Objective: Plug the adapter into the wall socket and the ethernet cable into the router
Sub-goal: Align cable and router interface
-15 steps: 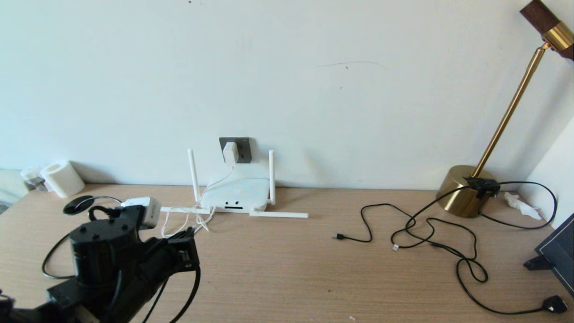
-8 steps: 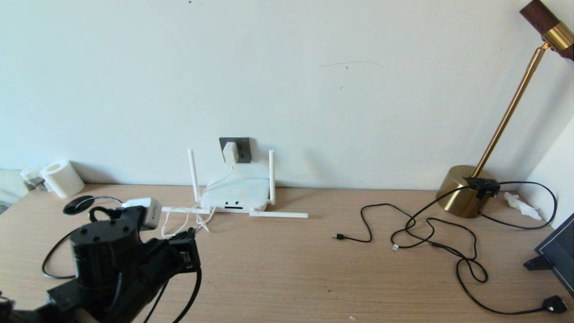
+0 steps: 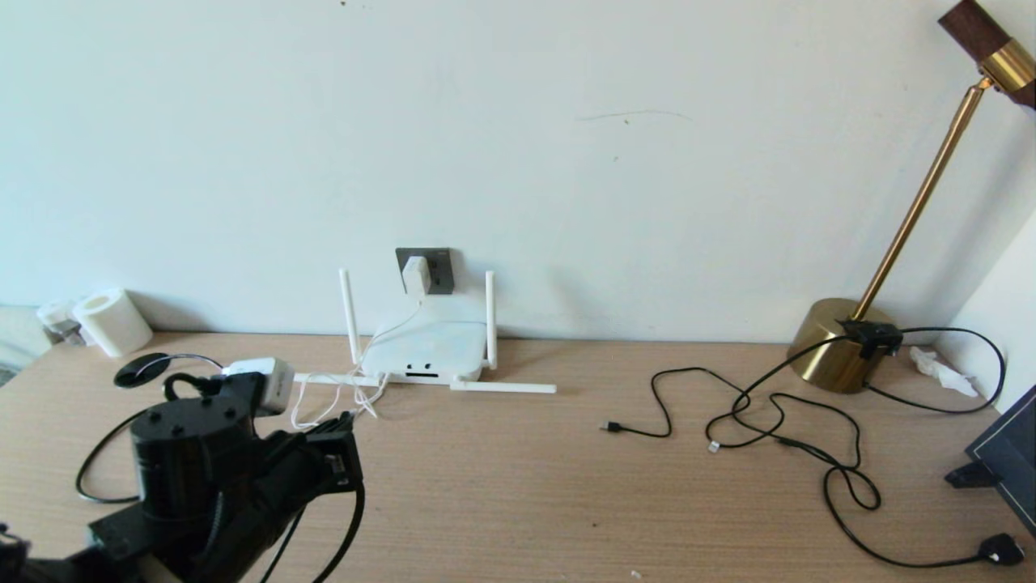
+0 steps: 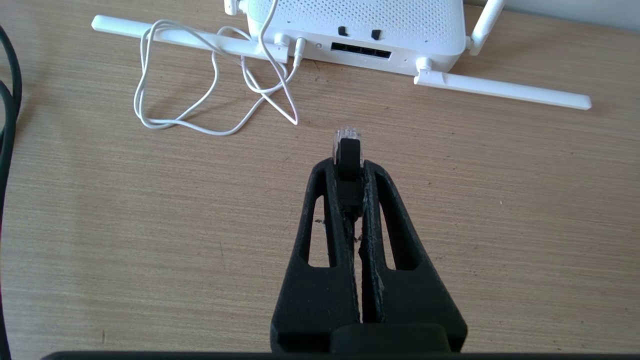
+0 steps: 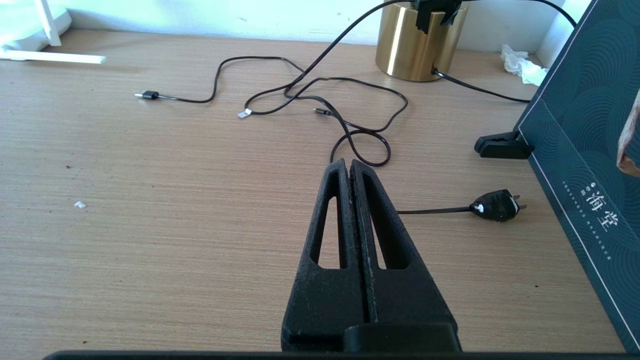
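Note:
The white adapter point(image 3: 416, 275) sits plugged into the dark grey wall socket point(image 3: 439, 270), and its thin white cord point(image 4: 210, 100) lies looped on the table. Below the socket lies the flat white router point(image 3: 426, 350), with its dark ports point(image 4: 361, 50) facing my left gripper. My left gripper point(image 4: 347, 165) is shut on the plug of the black ethernet cable point(image 4: 348, 150). The plug's clear tip points at the router, a short way in front of the ports. My right gripper point(image 5: 348, 166) is shut and empty above the table on the right.
A brass lamp point(image 3: 842, 344) stands at the back right, with thin black cables point(image 3: 777, 413) trailing from it and a black mains plug point(image 5: 495, 205). A dark blue box point(image 5: 590, 150) on a black clip point(image 5: 502, 145) stands at the right edge. A paper roll point(image 3: 112, 321) is at the far left.
My left arm has stayed still with the ethernet plug held. Nothing has moved.

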